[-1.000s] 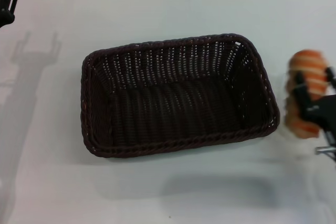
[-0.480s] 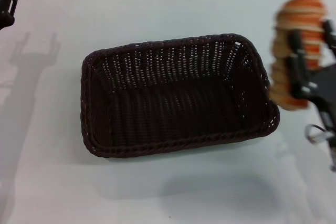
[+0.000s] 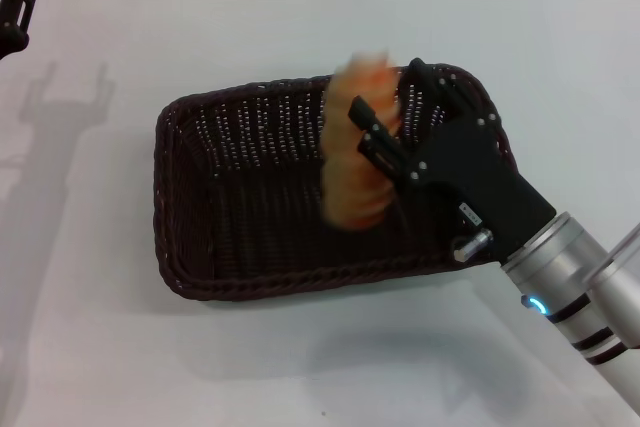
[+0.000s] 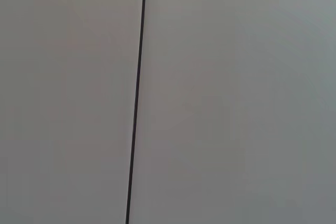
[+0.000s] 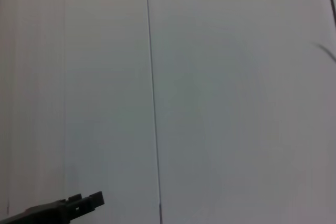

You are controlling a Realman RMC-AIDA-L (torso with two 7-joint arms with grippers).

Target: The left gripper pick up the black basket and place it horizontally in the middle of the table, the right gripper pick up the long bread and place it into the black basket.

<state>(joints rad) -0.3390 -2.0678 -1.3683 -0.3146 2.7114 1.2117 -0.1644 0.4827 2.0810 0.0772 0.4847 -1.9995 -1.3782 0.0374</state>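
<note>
Black right tool [image 3: 385,112] (releasing long bread [image 3: 358,147]) hangs inside black basket [image 3: 250,207], off its rim.

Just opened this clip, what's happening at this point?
The right gripper is opening and letting go of the long bread over the inside of the black basket. The basket already lies lengthwise in the middle of the table. The left gripper is parked at the table's far left edge and holds nothing.
</note>
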